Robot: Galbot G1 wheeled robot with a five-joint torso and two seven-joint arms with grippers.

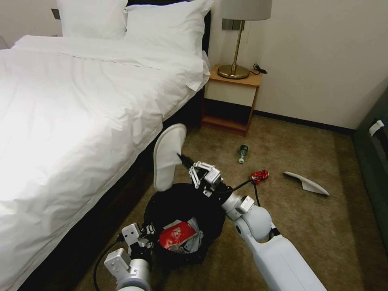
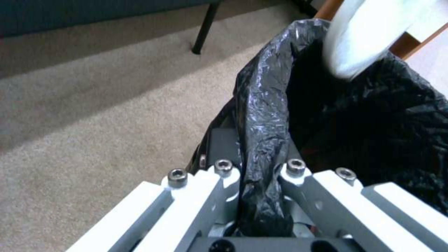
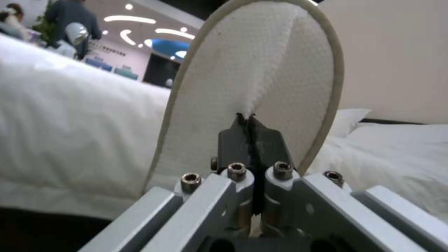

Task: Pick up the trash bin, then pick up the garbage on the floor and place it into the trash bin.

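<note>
The trash bin [image 1: 159,206], lined with a black bag [image 2: 266,105], hangs low in front of me beside the bed. My left gripper [image 1: 148,233] [image 2: 261,175] is shut on its left rim. Inside lie a red wrapper [image 1: 178,236] and some paper. My right gripper [image 1: 182,159] [image 3: 247,120] is shut on a white slipper [image 1: 167,159] [image 3: 252,70], pinching its strap and holding it upright over the bin's far rim; its lower end [image 2: 369,35] hangs at the bag's opening. On the carpet lie a green bottle [image 1: 242,153], a crushed red can [image 1: 259,176] and a second white slipper [image 1: 307,184].
The white bed [image 1: 72,113] fills the left side, its edge right beside the bin. A wooden nightstand [image 1: 231,99] with a brass lamp [image 1: 236,44] stands against the far wall. A dark cabinet [image 1: 374,161] borders the right. Open carpet lies between them.
</note>
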